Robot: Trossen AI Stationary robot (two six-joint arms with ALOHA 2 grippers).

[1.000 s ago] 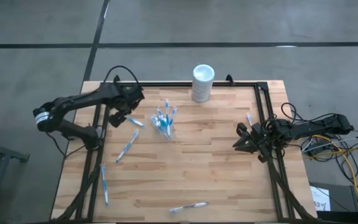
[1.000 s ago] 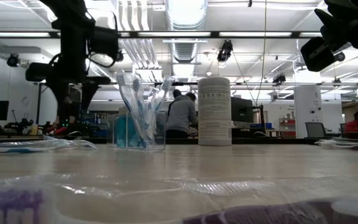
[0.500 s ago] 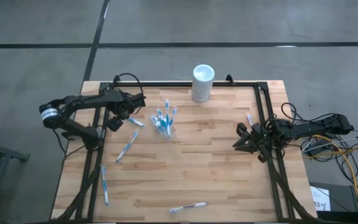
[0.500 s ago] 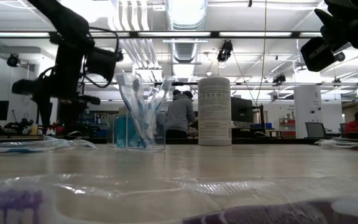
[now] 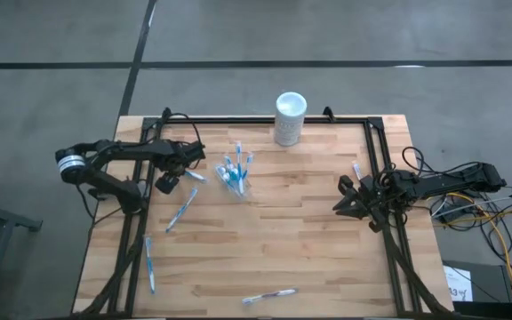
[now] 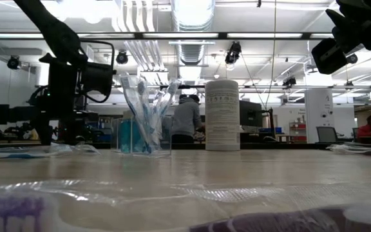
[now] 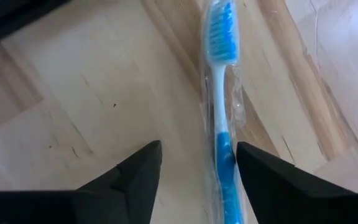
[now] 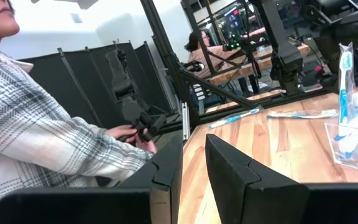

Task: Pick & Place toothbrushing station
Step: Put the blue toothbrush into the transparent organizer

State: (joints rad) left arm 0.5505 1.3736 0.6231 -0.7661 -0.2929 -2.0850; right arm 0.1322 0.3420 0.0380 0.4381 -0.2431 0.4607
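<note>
A small clear cup [image 5: 236, 182] stands left of the table's middle with several blue-and-white toothbrushes [image 5: 236, 167] upright in it. A wrapped toothbrush [image 7: 222, 118] lies flat on the wood just left of the cup. My left gripper [image 7: 197, 171] points down over it, open, one finger on each side of its handle, which lies close to one finger. More wrapped toothbrushes [image 5: 181, 209] [image 5: 149, 264] [image 5: 269, 295] lie flat on the table. My right gripper [image 5: 343, 197] waits at the right side, level, with a narrow gap and nothing in it.
A tall white cylinder [image 5: 290, 118] stands at the far edge behind the cup. Another toothbrush [image 5: 356, 170] lies by the right arm. Black frame rails [image 5: 265, 120] run along the table's edges. A person in a plaid sleeve [image 8: 48, 143] sits beyond the table's near edge.
My left gripper has sunk toward the table, tipping further downward, and now stands low over the toothbrush left of the cup.
</note>
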